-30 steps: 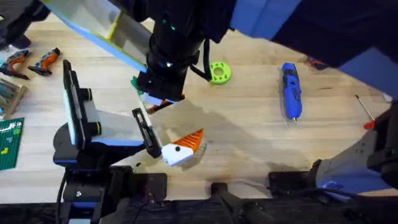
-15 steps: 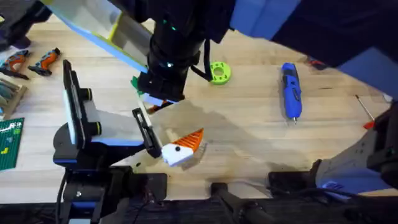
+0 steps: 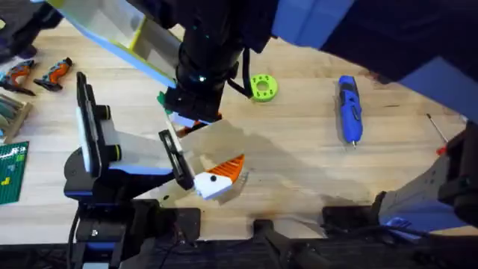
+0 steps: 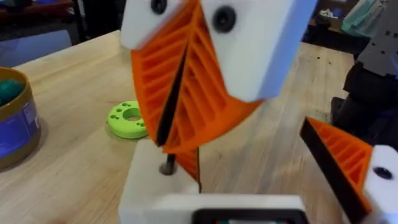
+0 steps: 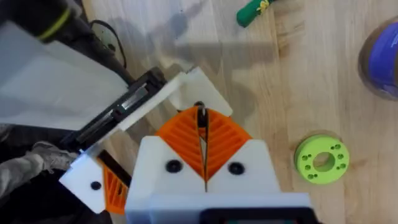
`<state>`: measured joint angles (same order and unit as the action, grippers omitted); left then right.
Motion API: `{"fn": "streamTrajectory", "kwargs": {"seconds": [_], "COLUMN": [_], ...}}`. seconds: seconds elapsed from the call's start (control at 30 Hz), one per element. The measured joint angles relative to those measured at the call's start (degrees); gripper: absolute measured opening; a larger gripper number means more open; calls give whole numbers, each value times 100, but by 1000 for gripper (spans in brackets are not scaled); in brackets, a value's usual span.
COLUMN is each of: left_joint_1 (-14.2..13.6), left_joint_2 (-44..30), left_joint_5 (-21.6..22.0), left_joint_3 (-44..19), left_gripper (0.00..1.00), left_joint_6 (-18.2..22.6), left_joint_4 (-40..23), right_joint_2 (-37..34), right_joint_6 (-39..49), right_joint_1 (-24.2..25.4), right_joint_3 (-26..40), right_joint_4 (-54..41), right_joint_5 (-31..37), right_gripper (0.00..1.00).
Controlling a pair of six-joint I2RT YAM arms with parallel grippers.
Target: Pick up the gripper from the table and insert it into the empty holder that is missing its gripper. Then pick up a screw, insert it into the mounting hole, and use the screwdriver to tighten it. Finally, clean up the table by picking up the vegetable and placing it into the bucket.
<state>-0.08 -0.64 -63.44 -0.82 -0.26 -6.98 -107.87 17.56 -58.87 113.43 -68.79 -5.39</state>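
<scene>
At the left of the overhead view, the left arm (image 3: 93, 142) lies low across the light wooden desk (image 3: 299, 172). Its end effector (image 4: 245, 162) stands wide: one finger carries an orange ribbed tip with a black face (image 4: 339, 162), while the other is the bare white plastic finger mount (image 4: 146, 186), the holder. The right arm (image 3: 205, 52) reaches across the middle, dark and large under the camera, and covers the desk behind it. Its end effector (image 5: 202, 130) hangs directly over the bare white mount with its orange ribbed pads (image 4: 205, 93) pressed together. They pinch what looks like a small dark screw (image 4: 168, 168), whose lower end sits at the mount's surface; most of it is hidden between the pads. The left wrist view shows the round bucket with a tan-orange rim and blue body (image 4: 15, 134), cut off by the frame edge, with something teal inside. In the right wrist view, the green elongated toy vegetable (image 5: 252, 9) lies on the desk near the bucket, also partly cropped. Farther right, the lime-green round disc (image 3: 263, 87) lies flat on the desk. The thick blue pen-shaped screwdriver (image 3: 349, 108) rests well apart from both end effectors. A thin metal rod with a red handle (image 3: 439, 138) lies near the right edge, partly hidden.
</scene>
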Motion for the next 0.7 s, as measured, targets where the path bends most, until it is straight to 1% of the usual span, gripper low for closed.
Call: {"fn": "streamTrajectory", "kwargs": {"seconds": [0.37,0.7], "left_joint_1": [0,0], "left_joint_2": [0,-4], "left_joint_5": [-2,-68], "left_joint_3": [0,0], "left_gripper": [987,986], "left_joint_6": [-27,-130], "left_joint_4": [-2,-13], "right_joint_2": [0,0], "right_joint_6": [0,-42], "right_joint_1": [0,-2], "right_joint_3": [-84,-260], "right_joint_4": [149,254], "right_joint_5": [-6,-46], "right_gripper": [6,6]}}
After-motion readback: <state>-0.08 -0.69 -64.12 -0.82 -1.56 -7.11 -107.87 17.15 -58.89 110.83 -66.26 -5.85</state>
